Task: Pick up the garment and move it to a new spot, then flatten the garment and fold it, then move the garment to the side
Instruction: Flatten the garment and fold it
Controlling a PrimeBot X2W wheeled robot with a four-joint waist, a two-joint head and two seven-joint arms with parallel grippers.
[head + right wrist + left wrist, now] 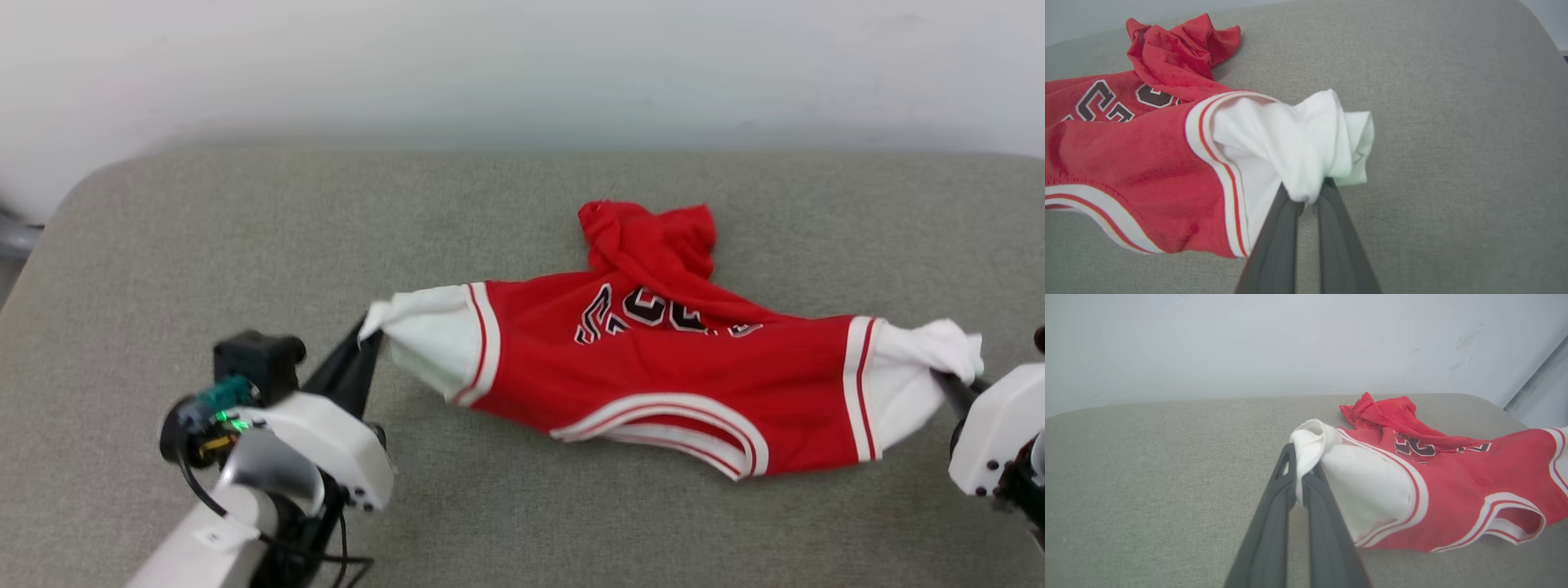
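Nearest the lens, the robot's left gripper (pixel 369 331), on a white wrist housing, has its two long dark fingers (pixel 1274 522) clenched on the bunched tip of the left white sleeve (pixel 424 335) of a red jersey shirt (pixel 653 367) with red-and-white striped trim and black, white-edged lettering. The shirt is stretched sideways between the two arms across a grey fabric-covered surface (pixel 204 245). Its sleeve ends are raised and its red body sags onto the cloth, the striped collar opening turned toward the robot. On the shirt's far side, a crumpled red fold (pixel 649 237) lies heaped over the top of the lettering, hiding part of it. At the shirt's right end, the right gripper (pixel 947 380) has its fingers (pixel 1278 241) pinched shut on the wadded right white sleeve (pixel 1306 143). Beyond the shirt, a pale wall (pixel 490 65) rises behind the surface.
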